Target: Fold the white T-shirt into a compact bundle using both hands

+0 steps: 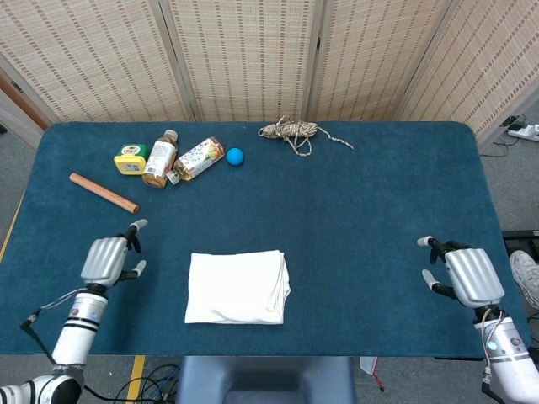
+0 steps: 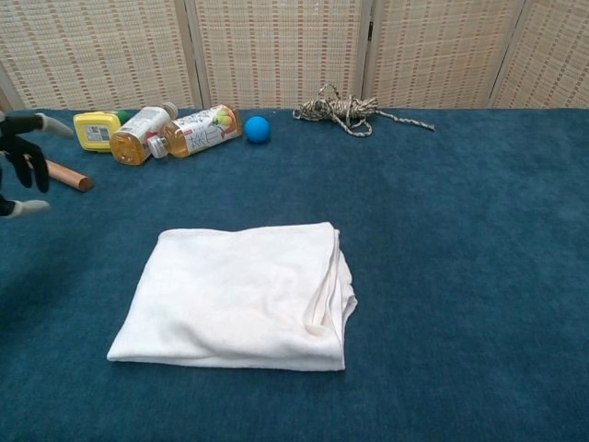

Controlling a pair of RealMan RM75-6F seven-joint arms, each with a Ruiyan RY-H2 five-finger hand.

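Two hands empty, shirt looks folded.

The left hand (image 1: 108,259) sits just left of the white T-shirt (image 1: 237,287), fingers spread, holding nothing. The right hand (image 1: 468,276) is far off by the right edge of the blue table (image 1: 362,219), fingers apart, holding nothing too. The shirt lies in a neat, thick square near the front edge, between the hands, not touching them. The folding looks done, or nearly; maybe one more fold would make it smaller. Bottles (image 1: 181,157), a blue ball (image 1: 234,156), a rope (image 1: 290,130) and a wooden stick (image 1: 104,193) lie far back.
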